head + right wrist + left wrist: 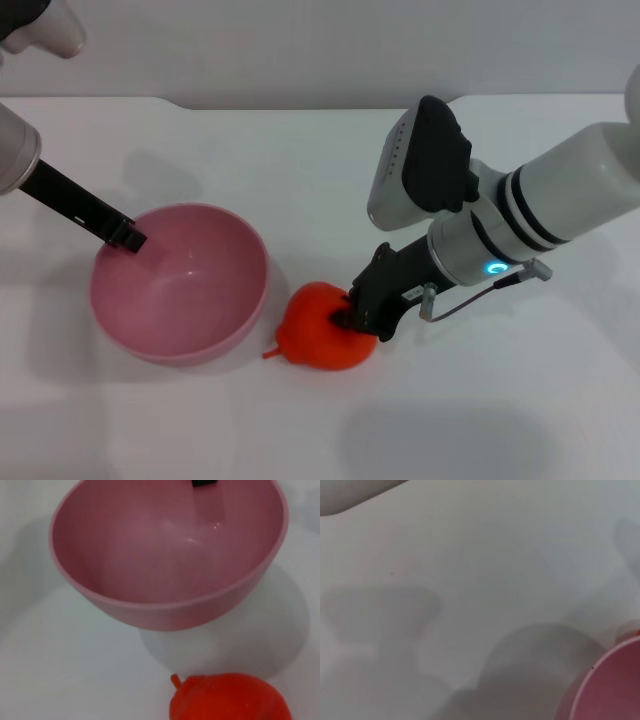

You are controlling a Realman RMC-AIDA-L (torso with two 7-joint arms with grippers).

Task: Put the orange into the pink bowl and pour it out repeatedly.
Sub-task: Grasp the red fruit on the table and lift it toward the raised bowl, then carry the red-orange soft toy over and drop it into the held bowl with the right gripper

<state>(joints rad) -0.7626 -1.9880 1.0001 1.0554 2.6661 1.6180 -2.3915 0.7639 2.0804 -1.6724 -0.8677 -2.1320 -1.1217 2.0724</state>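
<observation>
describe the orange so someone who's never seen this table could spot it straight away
On the white table sits a pink bowl, upright and empty. Just off its rim on the robot's right lies the orange, with the right claw down on it. It is the only bright orange-red thing, smaller than the bowl, with a little stem.

Glossy smooth plastic pink bowl

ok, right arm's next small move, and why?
Probably close on the orange and lift: the right tool is down against it on the table, beside the empty pink bowl. The left tool sits at the bowl's far rim.
</observation>
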